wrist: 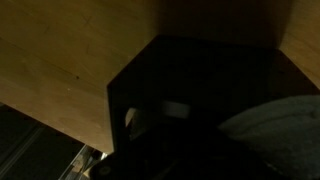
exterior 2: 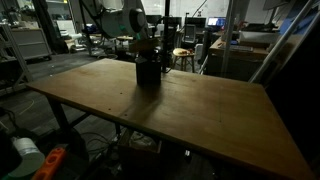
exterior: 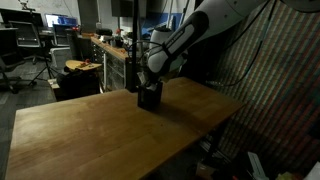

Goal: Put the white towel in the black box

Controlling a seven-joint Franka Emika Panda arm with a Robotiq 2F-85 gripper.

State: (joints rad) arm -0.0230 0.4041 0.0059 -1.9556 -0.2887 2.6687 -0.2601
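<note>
- Lighting is super dim, so a lot of this is murky. The wrist view is mostly one dark mass, and the edges are hard to pick out.
- The tool [exterior: 149, 88] comes straight down onto the black box [exterior: 149, 98] in both exterior views. Its fingertips are lost against the box's dark top, so the frames don't show where the tool ends and the box starts.
- The tool is nearly closed. Whether anything is pinched in it can't be told, since that part is hidden in shadow.
- The white towel [wrist: 282, 128] seems to be the pale, rounded lump at the lower right of the wrist view, cut off by the frame edge. It sits right up against the box's dark body. It's too blurry to tell if it's in the box or just over it, and neither exterior view shows it clearly.
- The box stands upright on the wooden desk [exterior: 90, 130], toward the far side near the arm [exterior: 195, 35]. From the opposite angle the box [exterior 2: 148, 73] sits under the tool [exterior 2: 147, 52], with bare desk [exterior 2: 210, 115] all around it.
- In the wrist view the box [wrist: 200, 75] fills the middle, with the desk [wrist: 60, 50] showing at the upper left.
- Any lettering is too small and dark to read.
- The inside of the box can't be seen from any angle.
</note>
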